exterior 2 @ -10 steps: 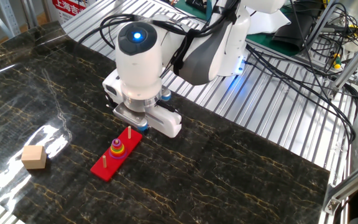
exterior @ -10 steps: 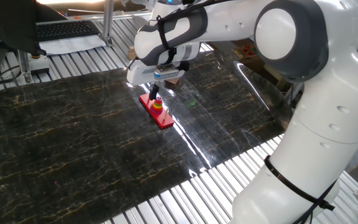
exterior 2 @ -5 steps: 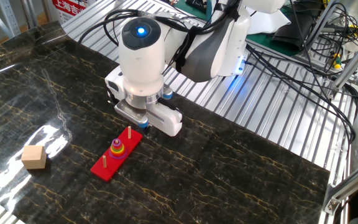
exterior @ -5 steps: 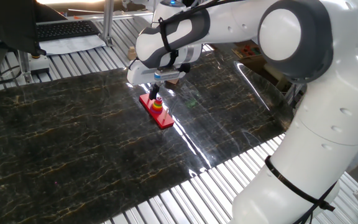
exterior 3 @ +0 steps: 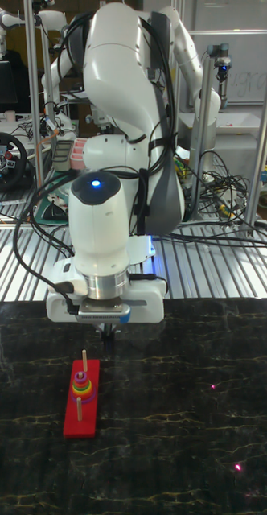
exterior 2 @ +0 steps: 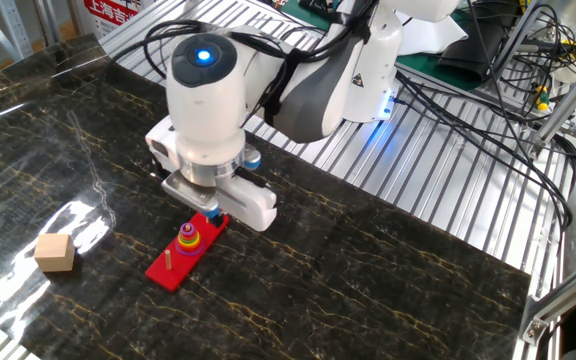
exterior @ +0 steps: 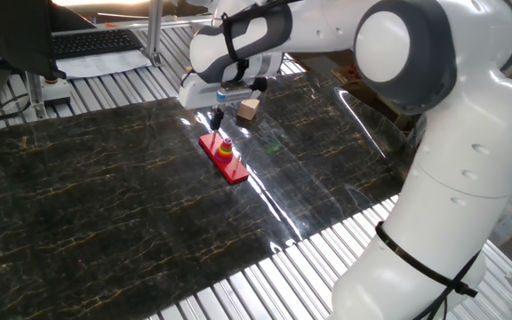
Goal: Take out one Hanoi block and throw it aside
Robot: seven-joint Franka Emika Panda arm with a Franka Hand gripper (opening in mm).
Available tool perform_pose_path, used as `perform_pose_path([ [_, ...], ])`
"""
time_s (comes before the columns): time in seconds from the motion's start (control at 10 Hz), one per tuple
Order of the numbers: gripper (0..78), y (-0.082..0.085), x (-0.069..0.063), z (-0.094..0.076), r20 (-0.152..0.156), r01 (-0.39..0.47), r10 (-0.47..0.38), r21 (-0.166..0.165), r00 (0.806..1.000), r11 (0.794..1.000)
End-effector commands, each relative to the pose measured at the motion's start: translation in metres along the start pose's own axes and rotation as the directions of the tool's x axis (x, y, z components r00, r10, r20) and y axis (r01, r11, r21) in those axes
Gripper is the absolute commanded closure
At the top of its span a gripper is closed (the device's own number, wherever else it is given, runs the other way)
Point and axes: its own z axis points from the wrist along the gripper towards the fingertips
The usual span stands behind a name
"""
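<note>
The Hanoi block (exterior 2: 188, 229) is the small top ring on a stack of coloured rings (exterior: 226, 149) on the middle peg of a flat red base (exterior 3: 81, 414). In the tall fixed view the stack (exterior 3: 83, 385) sits between two bare pegs. My gripper (exterior: 218, 117) hangs just above the far end of the base, close over the far peg and a little behind the stack. Its dark fingers (exterior 3: 108, 328) point down with nothing in them. The hand (exterior 2: 208, 190) hides them in the other fixed view, and their gap is too small to judge.
A tan wooden cube (exterior 2: 55, 252) lies on the dark marble mat, to the left of the base; in one fixed view the cube (exterior: 250, 109) shows just behind the hand. Ribbed metal table (exterior 2: 438, 190) surrounds the mat. Cables and equipment stand at the back.
The hand has shifted sideways and slightly up, from beside the base's far end to over its far peg. The rings and the cube have not moved.
</note>
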Motion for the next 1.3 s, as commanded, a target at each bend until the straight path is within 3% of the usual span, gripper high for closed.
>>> perform_pose_path([
  [0.1, 77.6, -0.005, -0.010, 0.007, -0.004, -0.010, 0.010, 0.019, 1.000, 1.000],
  [0.6, 77.6, -0.027, -0.016, 0.026, -0.005, 0.031, -0.031, 0.011, 1.000, 0.999],
  [1.0, 77.6, -0.027, -0.017, 0.030, -0.006, 0.009, -0.009, 0.020, 1.000, 1.000],
  [1.3, 77.6, -0.044, -0.022, 0.032, -0.007, 0.040, -0.040, 0.025, 0.999, 0.999],
])
